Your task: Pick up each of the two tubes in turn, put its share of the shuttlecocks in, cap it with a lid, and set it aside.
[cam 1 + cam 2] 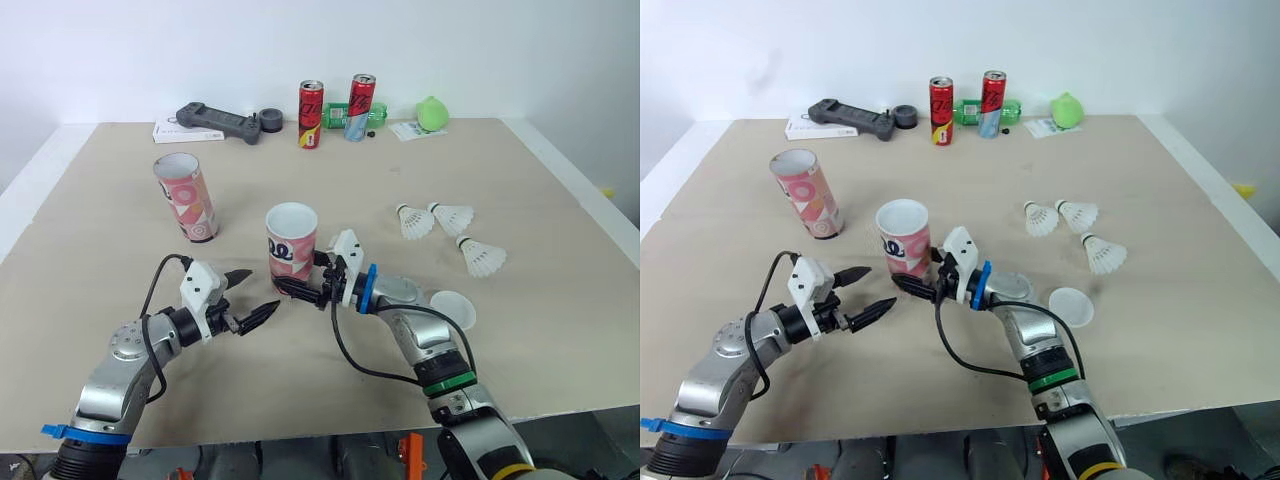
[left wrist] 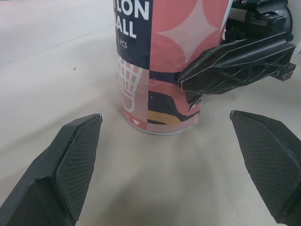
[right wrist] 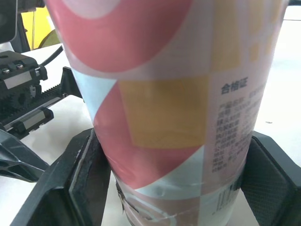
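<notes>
A pink patterned tube (image 1: 291, 241) stands upright and open-topped at the table's middle. My right gripper (image 1: 297, 275) is shut on its lower part, one finger on each side, as the right wrist view shows on the tube (image 3: 174, 94). My left gripper (image 1: 262, 290) is open just left of that tube, a little short of its base (image 2: 160, 123), holding nothing. A second pink tube (image 1: 186, 197) stands upright at the far left. Three white shuttlecocks (image 1: 414, 221), (image 1: 452, 216), (image 1: 483, 257) lie to the right. A white lid (image 1: 452, 309) lies by my right forearm.
Along the far edge sit two red cans (image 1: 311, 114), (image 1: 360, 106), a green bottle (image 1: 340, 114), a green ball-like thing (image 1: 432, 113), a black controller (image 1: 215, 122), a dark tape roll (image 1: 270, 119) and a paper slip (image 1: 415, 130).
</notes>
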